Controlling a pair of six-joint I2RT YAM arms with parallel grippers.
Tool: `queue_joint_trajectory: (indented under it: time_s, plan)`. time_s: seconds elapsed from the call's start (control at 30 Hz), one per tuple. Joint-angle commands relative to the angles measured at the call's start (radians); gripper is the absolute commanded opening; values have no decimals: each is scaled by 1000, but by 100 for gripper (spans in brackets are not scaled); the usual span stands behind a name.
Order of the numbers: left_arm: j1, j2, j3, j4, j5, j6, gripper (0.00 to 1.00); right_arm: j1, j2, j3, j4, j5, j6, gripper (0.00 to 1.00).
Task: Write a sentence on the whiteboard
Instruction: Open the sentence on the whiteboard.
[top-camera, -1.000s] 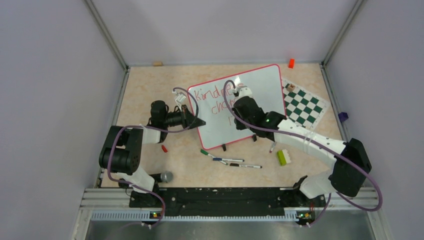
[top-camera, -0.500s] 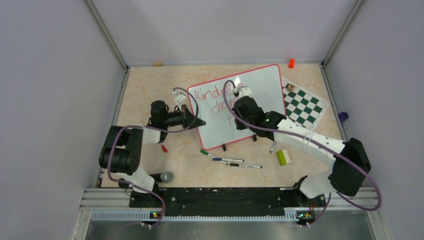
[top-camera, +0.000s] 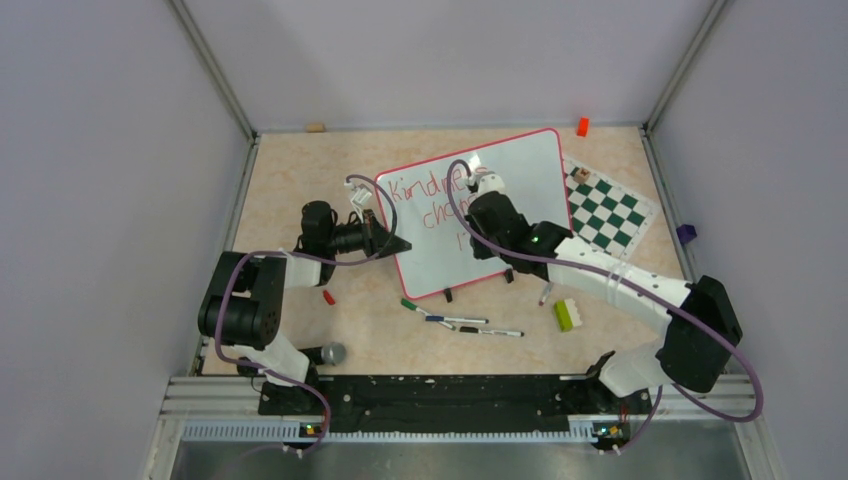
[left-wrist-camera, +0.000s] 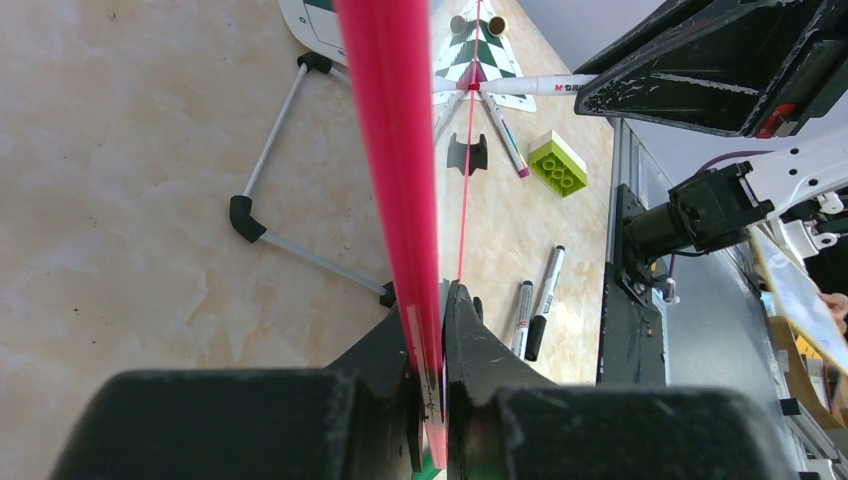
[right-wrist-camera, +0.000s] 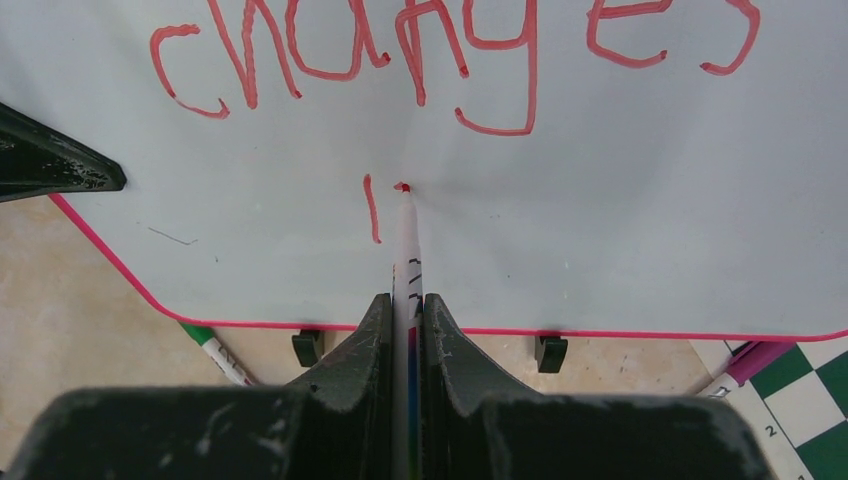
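Observation:
The whiteboard (top-camera: 530, 170) stands tilted on two black clip feet in the middle of the table. My left gripper (left-wrist-camera: 432, 330) is shut on its red-pink left edge (left-wrist-camera: 390, 150). The sentence (top-camera: 430, 200) is in red: a first line, "changes" (right-wrist-camera: 440, 60) below it, and one short upright stroke (right-wrist-camera: 371, 208) under that. My right gripper (right-wrist-camera: 406, 300) is shut on a white marker (right-wrist-camera: 408, 260). The marker's red tip (right-wrist-camera: 403, 188) touches the board just right of the stroke.
A black-capped marker, a blue-capped one and a green-capped one (top-camera: 412, 305) lie in front of the board. A green brick (top-camera: 565, 315) and another marker (top-camera: 545, 294) lie right of them. The chess mat (top-camera: 605, 210) is behind the board's right side, and a red cap (top-camera: 328, 297) lies at the left.

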Motion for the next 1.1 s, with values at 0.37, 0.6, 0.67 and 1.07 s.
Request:
queue_joint_trajectory:
  time_s: [0.37,0.6,0.67,1.07]
  plan:
    - [2,46,-24,-103,-177,120,0,-14,19,69,6,25,1,0]
    - [2,46,-24,-102,-176,119,0,-12,-5,65,13,-19,-9,0]
    - [2,45,-26,-102,-176,118,0,-12,-28,57,12,-24,-9,0]
    - [4,49,-24,-99,-174,117,0,-13,-38,26,-3,-40,-11,0]
